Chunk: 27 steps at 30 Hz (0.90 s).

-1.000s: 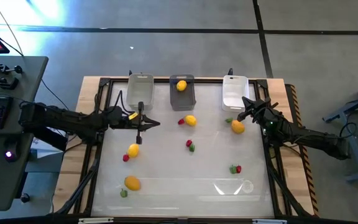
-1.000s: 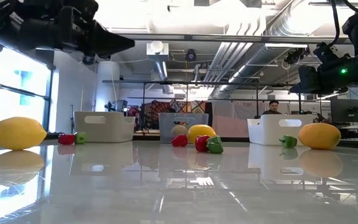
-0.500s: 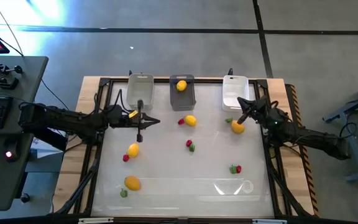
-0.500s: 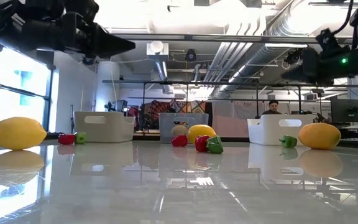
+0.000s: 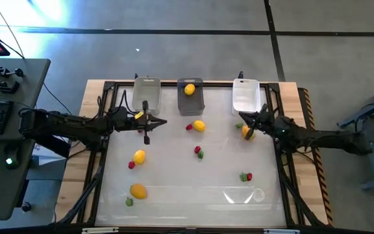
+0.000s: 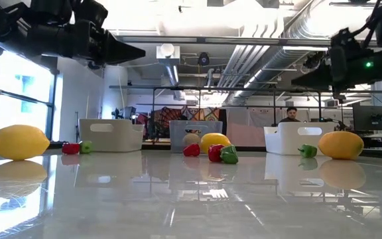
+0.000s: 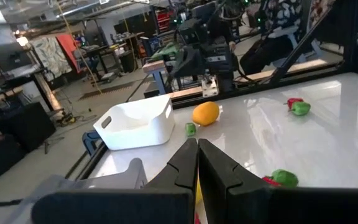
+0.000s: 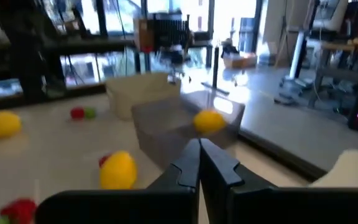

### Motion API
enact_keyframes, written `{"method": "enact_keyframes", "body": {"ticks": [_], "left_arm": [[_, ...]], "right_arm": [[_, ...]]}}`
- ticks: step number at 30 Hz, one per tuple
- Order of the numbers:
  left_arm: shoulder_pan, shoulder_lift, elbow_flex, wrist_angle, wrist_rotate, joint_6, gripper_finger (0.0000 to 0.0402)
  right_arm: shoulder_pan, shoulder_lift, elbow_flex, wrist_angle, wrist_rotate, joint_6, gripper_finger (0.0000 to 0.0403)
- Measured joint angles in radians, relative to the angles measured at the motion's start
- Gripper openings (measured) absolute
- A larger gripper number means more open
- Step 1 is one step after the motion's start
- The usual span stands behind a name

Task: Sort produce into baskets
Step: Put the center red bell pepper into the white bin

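Three baskets stand along the far edge: a clear one [image 5: 147, 91], a dark grey one [image 5: 190, 97] with a lemon [image 5: 189, 89] in it, and a white one [image 5: 245, 96]. Produce lies scattered on the table: a lemon [image 5: 199, 126], an orange fruit [image 5: 247, 133], a lemon [image 5: 139, 156], an orange fruit [image 5: 137, 191], and small red and green bits [image 5: 199, 153]. My left gripper [image 5: 163, 122] hangs shut, pointing level, in front of the clear basket. My right gripper [image 5: 241, 117] is shut too, pointing level above the orange fruit near the white basket.
A black frame [image 5: 102, 130] borders the white table. More red and green bits lie at the near right [image 5: 245, 176] and near left [image 5: 129, 201]. The near middle of the table [image 5: 193, 188] has free room. A person [image 6: 289, 115] sits in the room beyond.
My right gripper has swung round from pointing toward the far edge to pointing toward the table's left, its tip coming a little nearer over the orange fruit. It has stayed shut. The produce has not moved.
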<state>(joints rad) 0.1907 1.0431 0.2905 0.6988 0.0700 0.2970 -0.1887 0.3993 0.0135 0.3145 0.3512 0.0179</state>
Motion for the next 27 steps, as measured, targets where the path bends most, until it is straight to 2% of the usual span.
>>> {"method": "enact_keyframes", "body": {"ticks": [7, 13, 18, 23, 27], "left_arm": [[0.000, 0.000, 0.000, 0.016, 0.000, 0.022, 0.0000], [-0.004, 0.000, 0.001, 0.076, 0.002, 0.004, 0.0000], [-0.004, 0.000, 0.001, 0.077, 0.002, 0.001, 0.0000], [-0.004, 0.000, 0.001, 0.070, 0.002, -0.023, 0.0000], [-0.003, 0.000, 0.001, 0.067, -0.002, -0.003, 0.0000]], "right_arm": [[0.090, 0.154, 0.000, 0.018, 0.033, 0.119, 0.0000], [0.152, 0.246, 0.018, 0.108, -0.001, 0.121, 0.0000], [0.238, 0.343, 0.127, 0.044, -0.038, 0.101, 0.0001], [0.316, 0.517, 0.297, -0.054, 0.013, 0.074, 0.0001], [0.352, 0.678, 0.453, -0.183, 0.052, 0.119, 0.0003]]}}
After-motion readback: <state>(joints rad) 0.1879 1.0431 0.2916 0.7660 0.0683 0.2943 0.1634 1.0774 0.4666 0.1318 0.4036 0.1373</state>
